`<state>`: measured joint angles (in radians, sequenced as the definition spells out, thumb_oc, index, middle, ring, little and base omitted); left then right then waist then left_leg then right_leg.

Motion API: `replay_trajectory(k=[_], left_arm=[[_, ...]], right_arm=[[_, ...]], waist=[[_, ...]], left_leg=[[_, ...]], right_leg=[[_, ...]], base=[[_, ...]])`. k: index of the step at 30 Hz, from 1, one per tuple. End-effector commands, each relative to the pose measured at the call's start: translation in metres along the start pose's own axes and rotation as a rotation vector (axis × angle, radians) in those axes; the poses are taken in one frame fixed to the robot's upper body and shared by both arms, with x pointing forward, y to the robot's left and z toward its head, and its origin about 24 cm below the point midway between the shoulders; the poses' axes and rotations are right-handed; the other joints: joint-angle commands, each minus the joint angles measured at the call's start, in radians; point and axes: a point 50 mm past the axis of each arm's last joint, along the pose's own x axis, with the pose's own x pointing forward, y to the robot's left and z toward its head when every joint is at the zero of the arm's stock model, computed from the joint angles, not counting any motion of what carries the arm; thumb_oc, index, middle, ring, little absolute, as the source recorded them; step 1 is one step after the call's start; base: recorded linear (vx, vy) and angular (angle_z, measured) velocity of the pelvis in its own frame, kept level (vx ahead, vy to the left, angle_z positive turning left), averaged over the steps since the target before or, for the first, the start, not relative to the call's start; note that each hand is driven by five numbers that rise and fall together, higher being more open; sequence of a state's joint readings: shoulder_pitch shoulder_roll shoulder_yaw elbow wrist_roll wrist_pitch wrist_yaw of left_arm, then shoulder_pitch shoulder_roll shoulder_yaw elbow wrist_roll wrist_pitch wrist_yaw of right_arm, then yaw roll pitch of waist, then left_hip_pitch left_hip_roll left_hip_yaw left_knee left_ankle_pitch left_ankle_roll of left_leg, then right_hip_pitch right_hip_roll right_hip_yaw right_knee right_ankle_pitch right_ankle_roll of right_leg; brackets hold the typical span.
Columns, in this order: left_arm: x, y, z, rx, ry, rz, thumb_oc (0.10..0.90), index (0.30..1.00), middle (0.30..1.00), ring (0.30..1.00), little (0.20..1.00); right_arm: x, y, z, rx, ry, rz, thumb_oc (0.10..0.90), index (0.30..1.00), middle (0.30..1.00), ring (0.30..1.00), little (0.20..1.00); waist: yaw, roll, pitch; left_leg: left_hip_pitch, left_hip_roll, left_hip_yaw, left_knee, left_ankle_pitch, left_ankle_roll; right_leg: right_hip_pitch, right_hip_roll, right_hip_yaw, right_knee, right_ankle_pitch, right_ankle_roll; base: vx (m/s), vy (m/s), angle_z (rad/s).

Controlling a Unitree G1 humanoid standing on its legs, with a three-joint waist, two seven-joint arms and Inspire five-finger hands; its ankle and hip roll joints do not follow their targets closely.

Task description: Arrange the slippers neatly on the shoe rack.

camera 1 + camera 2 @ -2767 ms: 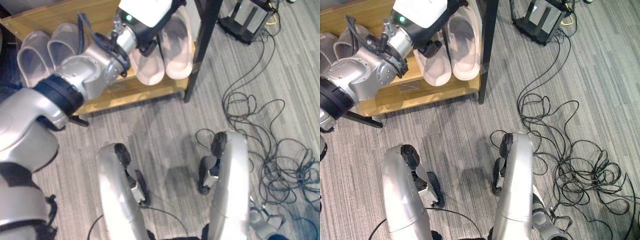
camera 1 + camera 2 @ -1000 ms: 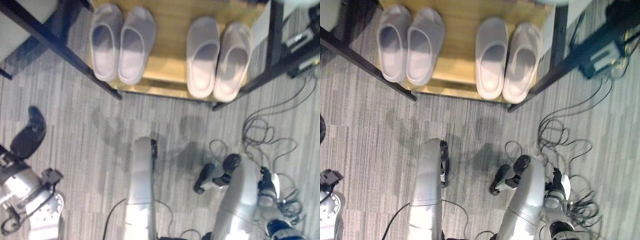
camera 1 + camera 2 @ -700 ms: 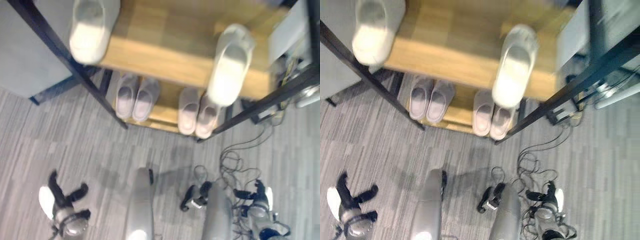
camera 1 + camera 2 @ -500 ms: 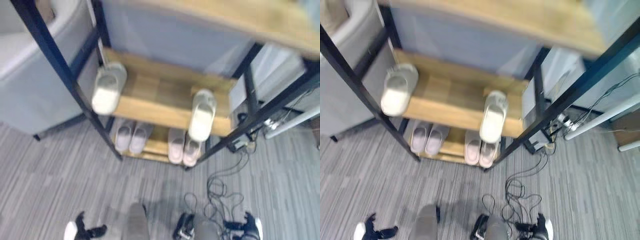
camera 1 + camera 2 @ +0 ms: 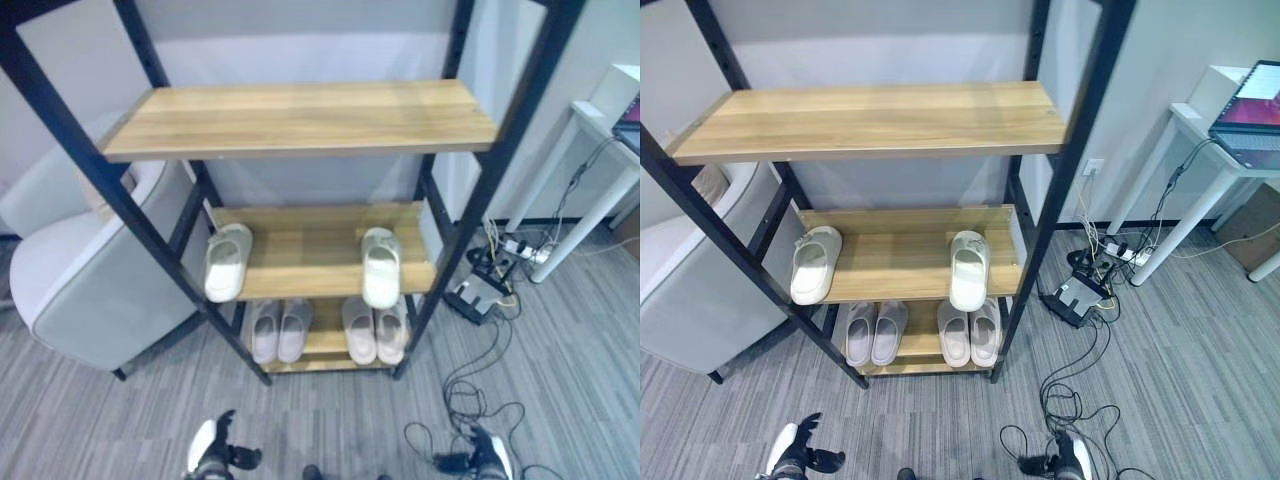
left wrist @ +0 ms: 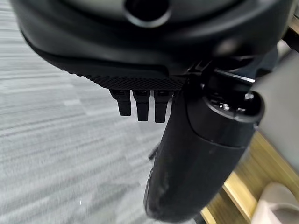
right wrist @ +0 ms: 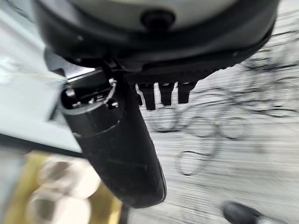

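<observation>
A black-framed shoe rack (image 5: 500,160) with three wooden shelves stood on grey carpet. The top shelf (image 5: 300,118) was bare. On the middle shelf, one white slipper (image 5: 227,262) lay at the left front edge and another white slipper (image 5: 380,267) at the right. The bottom shelf held a pale pair (image 5: 280,329) on the left and a second pair (image 5: 375,329) on the right, side by side. A grey armchair (image 5: 80,270) stood left of the rack. The left hand (image 5: 212,452) and right hand (image 5: 488,455) showed at the lower edge.
</observation>
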<state>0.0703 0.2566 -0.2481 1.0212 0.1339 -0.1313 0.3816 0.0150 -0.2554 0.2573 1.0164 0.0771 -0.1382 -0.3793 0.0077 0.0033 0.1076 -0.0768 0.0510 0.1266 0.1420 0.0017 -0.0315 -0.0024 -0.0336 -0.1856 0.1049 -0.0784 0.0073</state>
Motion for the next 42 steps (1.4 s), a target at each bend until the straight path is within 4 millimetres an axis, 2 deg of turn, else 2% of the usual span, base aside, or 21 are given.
replay_trajectory(k=[1, 2, 3, 5, 7, 8, 10, 13, 18, 20, 21, 24, 25, 28, 30, 31, 32, 37, 38, 40, 42], left_arm=[[0.002, 0.003, -0.007, -0.008, 0.046, 0.020, 0.800, 0.900, 0.900, 0.900, 0.900], [0.000, 0.003, -0.019, 0.048, 0.092, 0.007, 0.800, 0.900, 0.900, 0.900, 0.900], [0.000, 0.002, -0.019, 0.048, 0.093, 0.006, 0.800, 0.900, 0.900, 0.900, 0.900], [-0.006, 0.002, -0.037, 0.117, 0.162, -0.018, 0.800, 0.900, 0.900, 0.900, 0.900], [-0.008, 0.002, -0.042, 0.130, 0.172, -0.023, 0.800, 0.900, 0.900, 0.900, 0.900], [-0.011, 0.002, -0.045, 0.131, 0.166, -0.027, 0.800, 0.900, 0.900, 0.900, 0.900], [-0.012, 0.002, -0.046, 0.131, 0.159, -0.029, 0.800, 0.900, 0.900, 0.900, 0.900], [-0.014, -0.001, -0.040, 0.132, 0.099, -0.032, 0.800, 0.900, 0.900, 0.900, 0.900], [-0.013, -0.005, -0.025, 0.120, 0.015, -0.050, 0.800, 0.900, 0.900, 0.900, 0.900], [-0.012, -0.003, -0.016, 0.116, -0.037, -0.054, 0.800, 0.900, 0.900, 0.900, 0.900], [-0.012, -0.004, -0.016, 0.116, -0.036, -0.055, 0.800, 0.900, 0.900, 0.900, 0.900], [-0.013, -0.005, -0.014, 0.137, -0.064, -0.079, 0.800, 0.900, 0.900, 0.900, 0.900], [-0.013, -0.005, -0.014, 0.136, -0.065, -0.079, 0.800, 0.900, 0.900, 0.900, 0.900], [-0.013, -0.010, -0.016, 0.168, -0.051, -0.126, 0.800, 0.900, 0.900, 0.900, 0.900], [-0.011, -0.011, -0.016, 0.172, -0.045, -0.140, 0.800, 0.900, 0.900, 0.900, 0.900], [-0.011, -0.010, -0.015, 0.168, -0.046, -0.137, 0.800, 0.900, 0.900, 0.900, 0.900], [-0.010, -0.011, -0.017, 0.167, -0.029, -0.150, 0.800, 0.900, 0.900, 0.900, 0.900], [-0.011, -0.011, -0.024, 0.147, 0.019, -0.155, 0.800, 0.900, 0.900, 0.900, 0.900], [-0.010, -0.009, -0.026, 0.134, 0.035, -0.146, 0.800, 0.900, 0.900, 0.900, 0.900], [-0.010, -0.008, -0.029, 0.118, 0.059, -0.139, 0.800, 0.900, 0.900, 0.900, 0.900], [-0.012, -0.007, -0.035, 0.094, 0.090, -0.131, 0.800, 0.900, 0.900, 0.900, 0.900]], right_arm=[[0.002, -0.001, 0.005, -0.148, -0.088, 0.067, 0.800, 0.900, 0.900, 0.900, 0.900], [0.002, -0.016, 0.011, -0.213, -0.166, 0.085, 0.800, 0.900, 0.900, 0.900, 0.900], [0.002, -0.017, 0.011, -0.214, -0.164, 0.085, 0.800, 0.900, 0.900, 0.900, 0.900], [-0.003, -0.030, 0.035, -0.246, -0.326, 0.088, 0.800, 0.900, 0.900, 0.900, 0.900], [-0.006, -0.034, 0.045, -0.262, -0.391, 0.087, 0.800, 0.900, 0.900, 0.900, 0.900], [-0.020, -0.046, 0.062, -0.320, -0.533, 0.060, 0.800, 0.900, 0.900, 0.900, 0.900], [-0.026, -0.052, 0.065, -0.349, -0.576, 0.041, 0.800, 0.900, 0.900, 0.900, 0.900], [-0.049, -0.076, 0.076, -0.427, -0.714, -0.073, 0.800, 0.900, 0.900, 0.900, 0.900], [-0.068, -0.085, 0.089, -0.454, -0.821, -0.115, 0.800, 0.900, 0.900, 0.900, 0.900], [-0.086, -0.090, 0.109, -0.543, -0.967, -0.148, 0.800, 0.900, 0.900, 0.900, 0.900], [-0.087, -0.090, 0.108, -0.544, -0.965, -0.148, 0.800, 0.900, 0.900, 0.900, 0.900], [-0.114, -0.091, 0.143, -0.548, -1.184, -0.164, 0.800, 0.900, 0.900, 0.900, 0.900], [-0.114, -0.091, 0.143, -0.548, -1.184, -0.163, 0.800, 0.900, 0.900, 0.900, 0.900], [-0.141, -0.083, 0.188, -0.588, -1.445, -0.074, 0.800, 0.900, 0.900, 0.900, 0.900], [-0.150, -0.083, 0.209, -0.621, -1.545, -0.051, 0.800, 0.900, 0.900, 0.900, 0.900], [-0.150, -0.082, 0.211, -0.621, -1.548, -0.050, 0.800, 0.900, 0.900, 0.900, 0.900], [-0.156, -0.080, 0.234, -0.648, -1.624, -0.027, 0.800, 0.900, 0.900, 0.900, 0.900], [-0.163, -0.081, 0.263, -0.675, -1.707, -0.057, 0.800, 0.900, 0.900, 0.900, 0.900], [-0.158, -0.086, 0.280, -0.689, -1.704, -0.118, 0.800, 0.900, 0.900, 0.900, 0.900], [-0.153, -0.093, 0.294, -0.702, -1.690, -0.199, 0.800, 0.900, 0.900, 0.900, 0.900], [-0.156, -0.110, 0.308, -0.864, -1.691, -0.306, 0.800, 0.900, 0.900, 0.900, 0.900]], waist=[[0.029, -0.054, 0.022], [0.023, -0.056, 0.015], [0.024, -0.056, 0.015], [0.007, -0.037, 0.001], [0.000, -0.035, -0.001], [-0.010, -0.031, -0.004], [-0.014, -0.030, -0.003], [-0.035, -0.022, -0.009], [-0.045, -0.016, -0.012], [-0.048, -0.015, -0.015], [-0.048, -0.014, -0.017], [-0.043, -0.017, -0.022], [-0.044, -0.017, -0.022], [-0.020, -0.025, -0.033], [-0.007, -0.033, -0.032], [-0.010, -0.032, -0.030], [0.006, -0.040, -0.028], [0.031, -0.057, -0.026], [0.050, -0.067, -0.019], [0.064, -0.077, -0.011], [0.083, -0.094, 0.001]], left_leg=[[-0.047, 0.015, -0.031, 0.090, -0.003, -0.041], [-0.040, 0.052, -0.058, 0.013, 0.014, -0.040], [-0.036, 0.052, -0.057, 0.009, 0.016, -0.040], [0.045, 0.050, -0.103, -0.136, 0.026, -0.045], [0.063, 0.043, -0.103, -0.150, 0.027, -0.042], [0.091, 0.032, -0.097, -0.172, 0.022, -0.033], [0.105, 0.031, -0.088, -0.182, 0.020, -0.029], [0.132, 0.021, -0.067, -0.204, 0.010, -0.011], [0.156, 0.006, -0.052, -0.218, -0.013, 0.001], [0.158, 0.000, -0.045, -0.225, -0.018, 0.006], [0.163, -0.001, -0.046, -0.226, -0.026, 0.006], [0.170, -0.006, -0.047, -0.229, -0.038, 0.011], [0.171, -0.006, -0.047, -0.229, -0.038, 0.011], [0.171, -0.010, -0.052, -0.229, -0.043, 0.013], [0.169, -0.011, -0.056, -0.229, -0.045, 0.014], [0.164, -0.010, -0.055, -0.229, -0.036, 0.015], [0.159, -0.010, -0.059, -0.229, -0.035, 0.017], [0.153, -0.014, -0.070, -0.228, -0.043, 0.020], [0.136, -0.015, -0.076, -0.227, -0.039, 0.021], [0.117, -0.016, -0.082, -0.224, -0.035, 0.022], [0.089, -0.016, -0.092, -0.219, -0.029, 0.022]], right_leg=[[0.030, -0.041, 0.022, 0.010, -0.045, 0.079], [0.031, -0.040, 0.035, 0.002, -0.046, 0.081], [0.033, -0.040, 0.035, 0.002, -0.046, 0.081], [0.037, -0.027, 0.053, 0.005, -0.058, 0.085], [0.040, -0.031, 0.062, 0.010, -0.055, 0.088], [0.040, -0.039, 0.080, 0.020, -0.049, 0.095], [0.042, -0.043, 0.089, 0.023, -0.047, 0.099], [0.042, -0.052, 0.115, 0.009, -0.022, 0.116], [0.052, -0.065, 0.129, -0.012, -0.016, 0.132], [0.051, -0.069, 0.137, -0.033, -0.001, 0.141], [0.056, -0.070, 0.137, -0.034, -0.008, 0.142], [0.065, -0.078, 0.137, -0.046, -0.004, 0.150], [0.066, -0.079, 0.137, -0.046, -0.004, 0.150], [0.075, -0.083, 0.134, -0.062, 0.001, 0.154], [0.078, -0.086, 0.130, -0.068, 0.003, 0.156], [0.073, -0.086, 0.130, -0.068, 0.011, 0.155], [0.071, -0.088, 0.125, -0.071, 0.014, 0.156], [0.075, -0.093, 0.114, -0.079, 0.011, 0.159], [0.068, -0.094, 0.110, -0.081, 0.015, 0.160], [0.057, -0.095, 0.107, -0.082, 0.019, 0.160], [0.040, -0.094, 0.101, -0.085, 0.026, 0.161]], base=[[-0.02, 0.138, 0.06], [0.01, 0.065, -0.07], [0.05, 0.098, -0.17], [0.14, 0.164, -0.16], [0.12, 0.160, -0.42], [0.09, 0.160, -0.46], [0.09, 0.152, -0.44], [0.08, 0.148, -0.15], [0.06, 0.098, -0.10], [0.03, 0.086, -0.03], [0.05, 0.068, -0.17], [0.05, 0.065, -0.16], [0.08, 0.055, -0.05], [0.06, 0.057, 0.02], [0.02, 0.045, 0.01], [0.01, 0.063, 0.04], [0.03, 0.056, 0.04], [0.04, 0.056, 0.11], [0.00, 0.043, 0.14], [0.00, 0.042, 0.14], [-0.01, 0.023, 0.11]])
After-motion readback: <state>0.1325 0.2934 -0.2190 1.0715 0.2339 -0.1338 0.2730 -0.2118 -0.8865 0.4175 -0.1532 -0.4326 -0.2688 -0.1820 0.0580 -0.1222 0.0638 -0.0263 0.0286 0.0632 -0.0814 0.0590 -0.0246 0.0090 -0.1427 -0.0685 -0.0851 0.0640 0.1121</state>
